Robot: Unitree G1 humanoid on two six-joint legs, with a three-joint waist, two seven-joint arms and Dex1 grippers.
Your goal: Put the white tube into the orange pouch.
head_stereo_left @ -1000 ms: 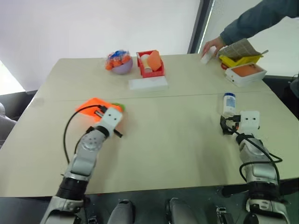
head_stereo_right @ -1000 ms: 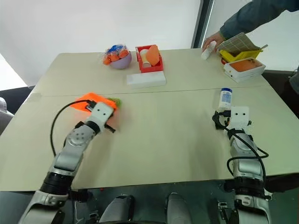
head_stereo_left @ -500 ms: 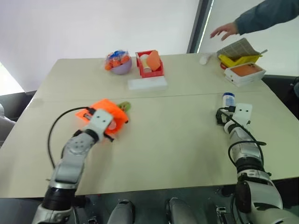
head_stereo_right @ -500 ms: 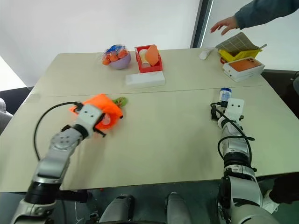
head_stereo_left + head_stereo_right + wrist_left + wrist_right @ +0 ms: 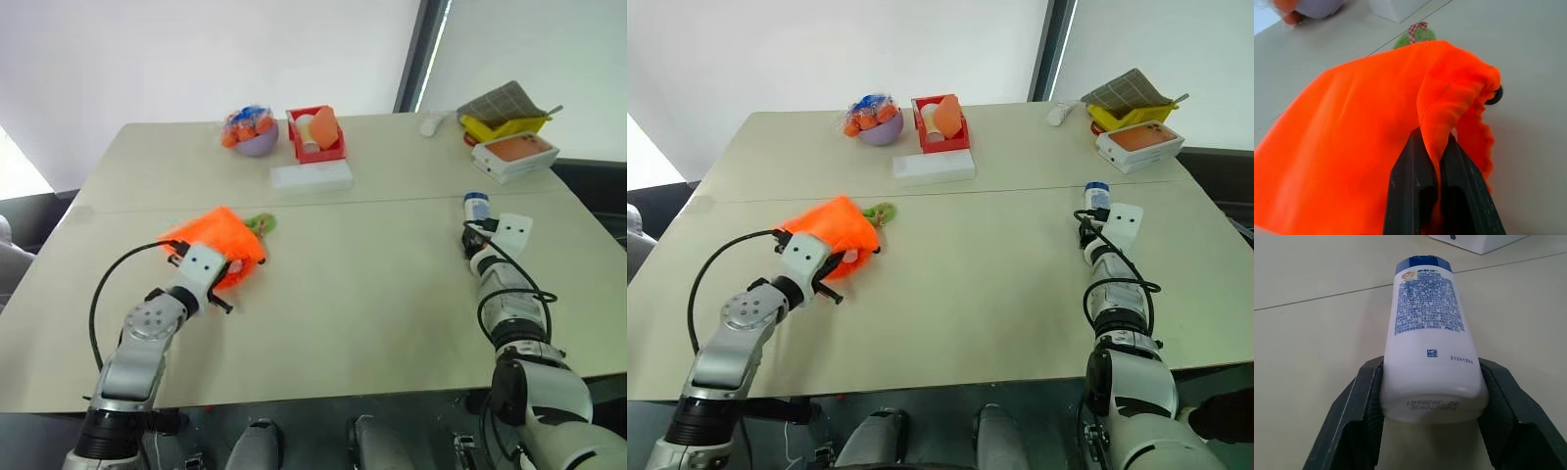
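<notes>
The orange pouch (image 5: pixel 221 237) lies on the left of the table (image 5: pixel 372 284), its green ring (image 5: pixel 262 223) just behind it. My left gripper (image 5: pixel 209 264) is shut on a fold of the pouch's gathered rim (image 5: pixel 1449 98), which rises between the two black fingers (image 5: pixel 1410 181). On the right, the white tube (image 5: pixel 1427 328) lies on the table with its blue cap (image 5: pixel 477 203) pointing away from me. My right gripper (image 5: pixel 1431 366) has one finger against each side of the tube's flat end.
At the back stand a purple bowl (image 5: pixel 255 146) of wrapped orange things, a red basket (image 5: pixel 318 156) and a flat white box (image 5: pixel 311 177). Back right are a small white object (image 5: pixel 431 124), a yellow tray (image 5: pixel 502 125) under a checked cloth and a white case (image 5: pixel 514 154).
The person's arm at the back right has gone. My right gripper went forward around the tube and closed on it. My left gripper drew the pouch's near edge nearer to me.
</notes>
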